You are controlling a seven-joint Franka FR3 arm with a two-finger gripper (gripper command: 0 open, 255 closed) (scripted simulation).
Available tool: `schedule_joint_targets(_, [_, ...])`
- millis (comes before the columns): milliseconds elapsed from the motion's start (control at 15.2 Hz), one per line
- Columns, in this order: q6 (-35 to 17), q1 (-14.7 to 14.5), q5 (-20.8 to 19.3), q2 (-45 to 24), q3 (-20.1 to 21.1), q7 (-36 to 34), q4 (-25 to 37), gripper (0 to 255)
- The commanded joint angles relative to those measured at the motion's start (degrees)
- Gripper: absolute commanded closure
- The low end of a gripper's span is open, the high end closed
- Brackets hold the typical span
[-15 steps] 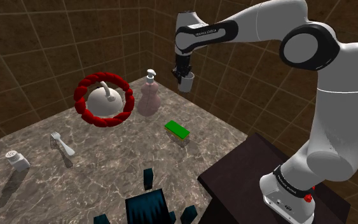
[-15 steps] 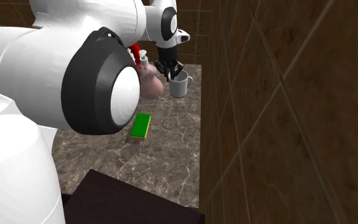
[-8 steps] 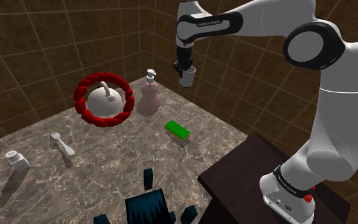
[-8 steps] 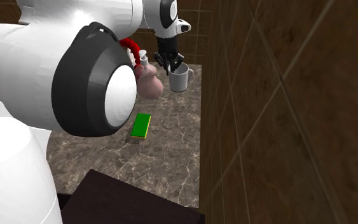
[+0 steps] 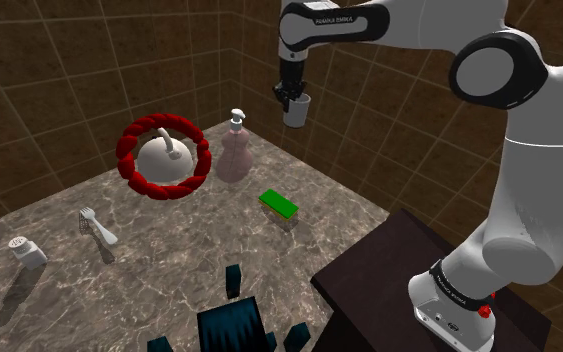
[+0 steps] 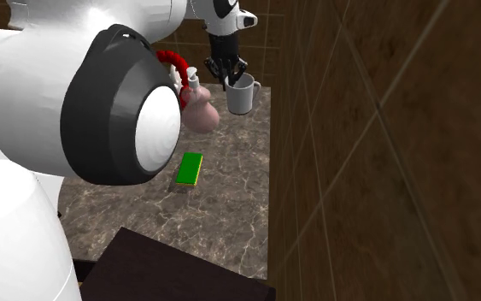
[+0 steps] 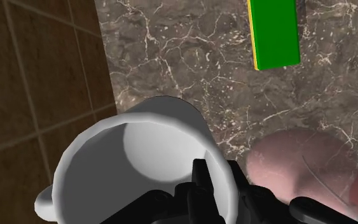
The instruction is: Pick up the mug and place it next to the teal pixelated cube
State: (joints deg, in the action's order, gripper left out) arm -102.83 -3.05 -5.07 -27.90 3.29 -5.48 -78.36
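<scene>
Mug (image 5: pixel 296 109) rim pinched, hanging below gripper (image 5: pixel 290 95)

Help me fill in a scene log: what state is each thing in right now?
mug: upright, empty, in the air above the counter.
gripper: shut on the mug's rim.
soap bottle: upright on the counter.
sponge: lying flat, green side up.
fork: lying flat.
shaker: upright.
</scene>
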Motion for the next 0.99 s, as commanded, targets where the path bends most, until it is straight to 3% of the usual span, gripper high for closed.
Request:
schedule_joint_targets(0, [1.6, 0.0, 0.0, 0.2, 0.0, 0.1, 1.4, 255])
schedule_joint_targets(924, [12.9, -0.4, 0.1, -0.8, 0.0, 0.8, 13.8, 255])
